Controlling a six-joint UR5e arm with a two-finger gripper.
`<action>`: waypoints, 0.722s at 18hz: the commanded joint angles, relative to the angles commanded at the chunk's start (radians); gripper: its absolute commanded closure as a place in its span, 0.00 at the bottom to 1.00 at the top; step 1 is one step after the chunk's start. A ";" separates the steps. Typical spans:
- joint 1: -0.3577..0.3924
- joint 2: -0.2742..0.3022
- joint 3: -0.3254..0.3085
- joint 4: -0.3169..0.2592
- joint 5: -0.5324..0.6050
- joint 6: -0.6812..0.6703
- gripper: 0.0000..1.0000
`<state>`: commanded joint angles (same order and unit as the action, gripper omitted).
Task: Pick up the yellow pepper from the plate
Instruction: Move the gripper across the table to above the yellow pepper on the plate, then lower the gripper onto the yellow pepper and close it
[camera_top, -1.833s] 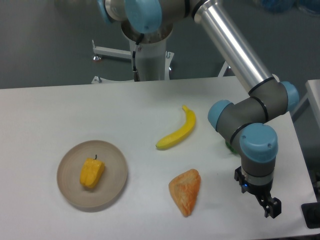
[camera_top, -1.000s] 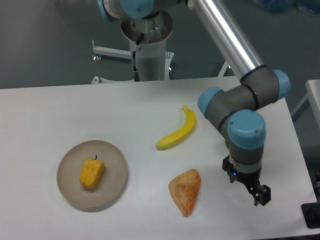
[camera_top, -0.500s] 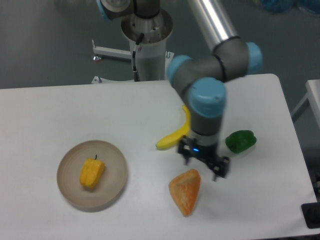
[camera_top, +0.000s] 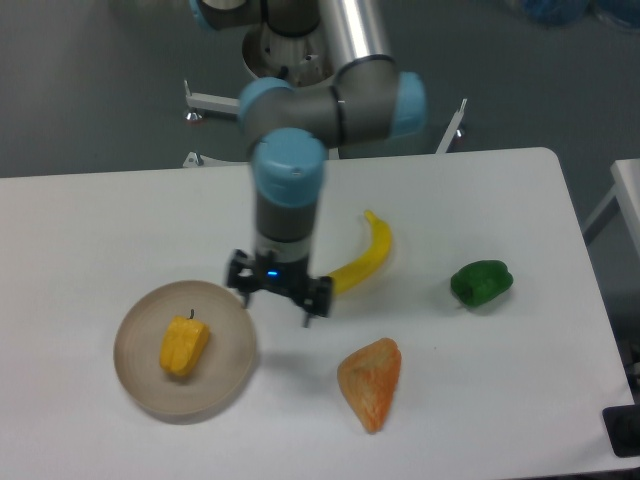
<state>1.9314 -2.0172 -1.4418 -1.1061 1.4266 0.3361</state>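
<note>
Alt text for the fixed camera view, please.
The gripper hangs open beside the beige plate, whose yellow pepper lies untouched. A banana, green pepper and orange wedge lie on the white table.

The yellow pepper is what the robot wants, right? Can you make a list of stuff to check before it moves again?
1. Yellow pepper lying on the plate: ok.
2. Nothing covering the pepper: ok.
3. Claw directly above the pepper: not ok; it sits by the plate's right rim.
4. Claw empty: ok; nothing shows between its fingers.
5. Claw open wide enough: ok.
6. Banana, orange wedge and green pepper clear of the path to the plate: ok; all lie to the right.
</note>
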 joint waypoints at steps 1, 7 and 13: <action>-0.012 -0.002 -0.006 0.015 -0.002 -0.017 0.00; -0.043 -0.040 -0.029 0.110 0.005 -0.020 0.00; -0.075 -0.069 -0.032 0.152 0.009 -0.012 0.00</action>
<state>1.8561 -2.0862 -1.4741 -0.9541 1.4358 0.3237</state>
